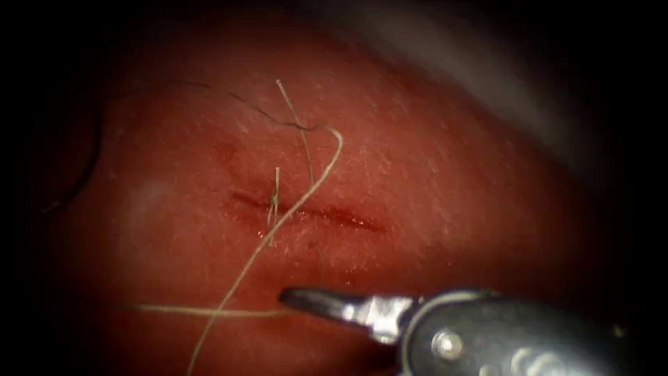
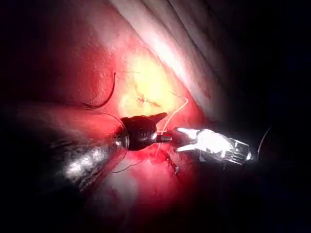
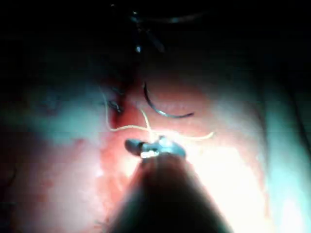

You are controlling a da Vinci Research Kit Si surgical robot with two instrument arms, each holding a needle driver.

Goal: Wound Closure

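The right tool (image 1: 296, 298) sits at 6 o'clock, below the cut (image 1: 306, 210) in the tissue (image 1: 445, 181). Its jaws are open near the thread (image 1: 292, 209), which runs up over the cut. The needle (image 1: 87, 163) lies loose on the tissue at 9 o'clock, with nothing holding it.

**Wet tissue, bright metal**

The tissue (image 1: 431, 174) looks moist and finely pebbled, with a glossy sheen along the cut (image 1: 306, 211). The thread (image 1: 306, 191) is pale, matt and fibrous. The right end effector (image 1: 313, 301) is polished, reflective metal. The needle (image 3: 163, 109) is thin, dark, smooth wire.
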